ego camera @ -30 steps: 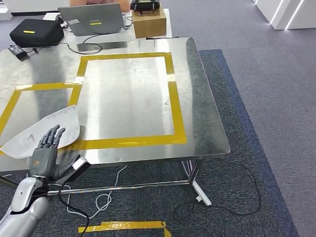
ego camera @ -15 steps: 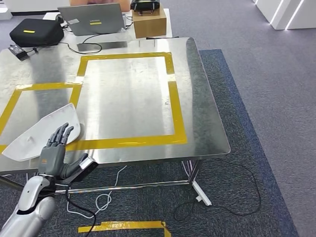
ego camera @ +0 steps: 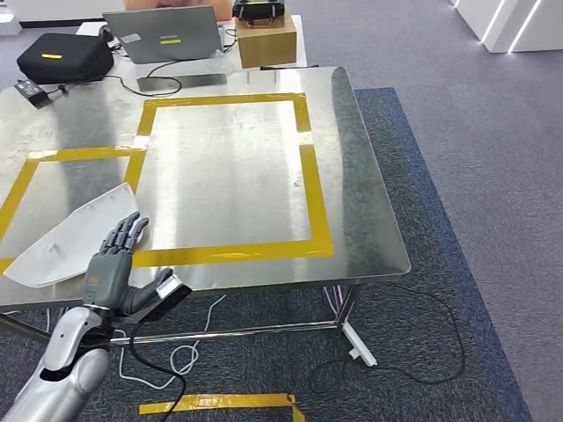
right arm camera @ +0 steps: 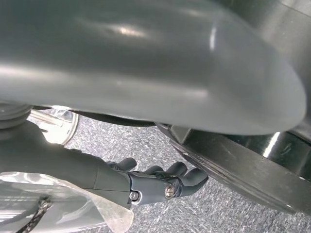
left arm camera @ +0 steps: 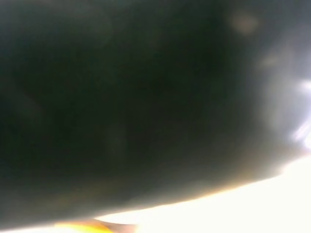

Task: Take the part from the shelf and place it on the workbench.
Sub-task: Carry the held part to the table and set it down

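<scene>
- A laptop [ego camera: 166, 35], a black bag [ego camera: 65, 57] and a cardboard box [ego camera: 266, 40] sit beyond the workbench [ego camera: 372, 220], well apart from the part [ego camera: 66, 237].
- The part lies flat on the workbench's near left area.
- The left hand [ego camera: 113, 268] hovers at the part's near edge, fingers spread, holding nothing.
- The right hand [right arm camera: 157, 182] holds nothing, fingers loosely extended.

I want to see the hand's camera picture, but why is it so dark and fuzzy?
Left wrist view: a dark blur, washed out white along one edge. Head view: sharp, glare streaking the shiny workbench beside the left hand.
</scene>
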{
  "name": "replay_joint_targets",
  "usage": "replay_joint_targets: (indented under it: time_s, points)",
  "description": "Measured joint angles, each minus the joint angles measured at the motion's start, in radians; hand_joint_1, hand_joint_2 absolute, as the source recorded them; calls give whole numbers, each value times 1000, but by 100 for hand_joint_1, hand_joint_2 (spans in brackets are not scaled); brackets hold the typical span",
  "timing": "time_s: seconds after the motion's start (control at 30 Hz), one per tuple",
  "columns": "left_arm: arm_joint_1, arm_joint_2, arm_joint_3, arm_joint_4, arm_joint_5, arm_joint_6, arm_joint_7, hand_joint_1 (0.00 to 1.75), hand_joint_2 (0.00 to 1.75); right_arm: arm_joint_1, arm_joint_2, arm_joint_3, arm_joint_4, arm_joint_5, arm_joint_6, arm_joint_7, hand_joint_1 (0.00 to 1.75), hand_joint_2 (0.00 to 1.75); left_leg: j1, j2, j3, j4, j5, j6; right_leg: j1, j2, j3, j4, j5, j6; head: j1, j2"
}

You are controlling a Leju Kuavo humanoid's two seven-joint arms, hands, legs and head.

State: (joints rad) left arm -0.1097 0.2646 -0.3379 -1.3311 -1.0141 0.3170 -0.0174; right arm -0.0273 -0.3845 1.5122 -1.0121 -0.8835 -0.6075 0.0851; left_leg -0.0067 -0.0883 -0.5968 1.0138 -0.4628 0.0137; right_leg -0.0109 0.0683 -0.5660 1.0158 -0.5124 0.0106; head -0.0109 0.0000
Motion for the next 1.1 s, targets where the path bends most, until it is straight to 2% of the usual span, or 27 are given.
replay_joint_targets:
  time_s: [0.5,0.7,0.8,0.83,0.9,0.97,1.0,1.03,1.07,1.1]
  points:
    - [4,4,-7,-12,10,1,0,0,0,1,0,0,0,-1,3,-9,0,0,-3,0,0,2,-2,3,-2,0,1,-1,0,2,0,0]
    - [4,4,-7,-12,10,1,0,0,0,1,0,0,0,0,4,-9,0,0,-7,0,0,9,-8,13,-6,0,4,-2,-3,10,0,0]
    - [4,5,-6,-14,10,1,0,0,0,2,0,0,0,1,5,-9,0,0,-7,3,4,3,-5,22,-8,1,5,-7,-4,19,0,0]
    - [5,5,-6,-15,10,1,0,0,0,2,0,0,1,1,6,-9,0,0,-5,6,10,-6,-3,27,-6,-7,2,-1,-10,22,0,0]
    - [6,5,-6,-19,10,0,0,0,0,1,0,0,1,1,7,-8,0,0,0,14,23,-21,2,35,-1,-32,-32,68,-50,24,4,0]
    - [9,5,-6,-21,11,0,0,0,0,-1,0,0,2,1,7,-8,0,0,-2,22,26,-23,0,38,0,-52,-102,199,-106,26,7,0]
    - [12,5,-6,-21,11,0,0,0,0,-2,0,0,3,1,7,-8,0,0,-3,25,27,-23,-2,38,0,-56,-132,250,-119,27,8,0]
    - [13,4,-6,-21,10,0,0,0,0,-3,0,0,4,1,7,-8,0,0,-3,28,28,-23,-4,38,0,-57,-147,269,-112,28,8,0]
    - [14,4,-6,-21,10,0,0,0,0,-3,0,0,4,1,7,-8,0,0,-3,29,30,-23,-6,36,0,-57,-140,248,-85,28,8,0]
    - [15,4,-6,-21,10,0,0,0,0,-2,0,0,5,1,7,-8,0,0,-3,29,33,-22,-9,33,-1,-57,-112,189,-46,27,8,0]
